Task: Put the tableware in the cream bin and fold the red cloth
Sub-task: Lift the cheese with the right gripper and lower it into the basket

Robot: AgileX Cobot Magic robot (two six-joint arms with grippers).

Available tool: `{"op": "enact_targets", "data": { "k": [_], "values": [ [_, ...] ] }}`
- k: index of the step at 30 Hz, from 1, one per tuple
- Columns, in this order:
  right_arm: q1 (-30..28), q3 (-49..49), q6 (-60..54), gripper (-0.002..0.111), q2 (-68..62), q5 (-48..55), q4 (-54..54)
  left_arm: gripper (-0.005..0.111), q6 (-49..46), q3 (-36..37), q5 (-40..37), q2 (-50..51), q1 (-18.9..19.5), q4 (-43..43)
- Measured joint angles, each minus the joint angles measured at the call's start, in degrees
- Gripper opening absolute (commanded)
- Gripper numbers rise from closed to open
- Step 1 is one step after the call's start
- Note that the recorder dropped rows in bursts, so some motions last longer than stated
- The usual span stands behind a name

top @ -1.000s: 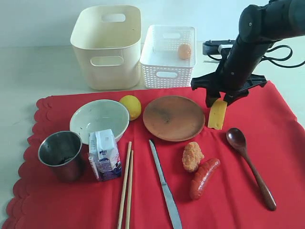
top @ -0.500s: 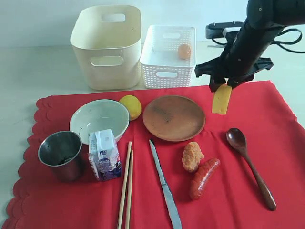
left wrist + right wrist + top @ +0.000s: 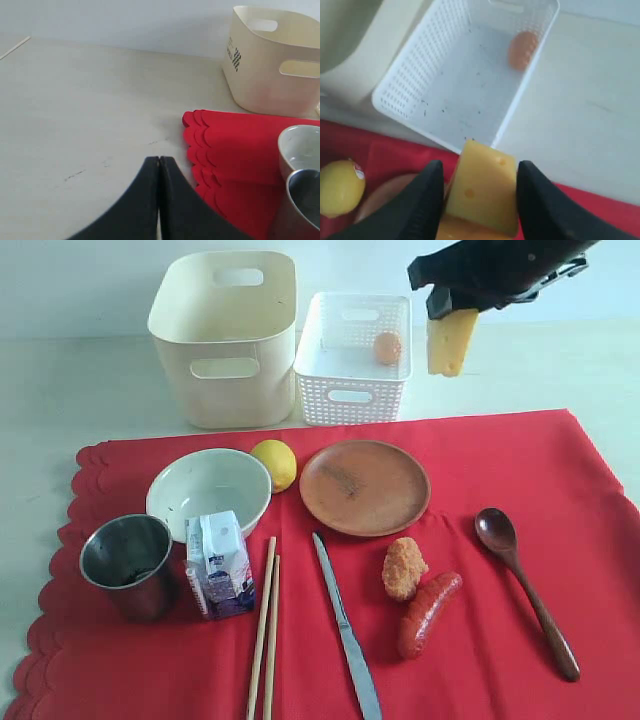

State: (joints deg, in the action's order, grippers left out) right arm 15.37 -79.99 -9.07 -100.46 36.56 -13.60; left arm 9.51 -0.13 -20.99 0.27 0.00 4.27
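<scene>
On the red cloth (image 3: 480, 470) lie the white bowl (image 3: 208, 490), steel cup (image 3: 128, 562), brown plate (image 3: 365, 487), chopsticks (image 3: 264, 625), knife (image 3: 345, 625) and wooden spoon (image 3: 520, 580). The cream bin (image 3: 225, 340) stands behind the cloth at the left. My right gripper (image 3: 445, 308) hangs high beside the white basket's right end, shut on a yellow cheese wedge (image 3: 450, 342). In the right wrist view the fingers (image 3: 427, 195) press the cheese (image 3: 482, 185) on both sides. My left gripper (image 3: 159, 160) is shut and empty, over bare table beside the cloth's scalloped edge (image 3: 200, 145).
A white perforated basket (image 3: 352, 395) with an egg (image 3: 387, 347) stands right of the cream bin. A lemon (image 3: 274, 464), milk carton (image 3: 220, 565), nugget (image 3: 404, 568) and sausage (image 3: 428, 613) lie among the tableware.
My right gripper has risen with the cheese from just above the cloth, and moved back to beside the white basket. Nothing on the cloth has shifted.
</scene>
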Motion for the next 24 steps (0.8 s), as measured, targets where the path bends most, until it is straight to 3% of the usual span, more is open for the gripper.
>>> {"op": "enact_targets", "data": {
  "k": [24],
  "values": [
    [0.12,-29.47,-6.79,0.000,-25.06,-2.72,-5.90,0.000,0.00,0.00,0.00,0.00,0.00,0.00]
  ]
}}
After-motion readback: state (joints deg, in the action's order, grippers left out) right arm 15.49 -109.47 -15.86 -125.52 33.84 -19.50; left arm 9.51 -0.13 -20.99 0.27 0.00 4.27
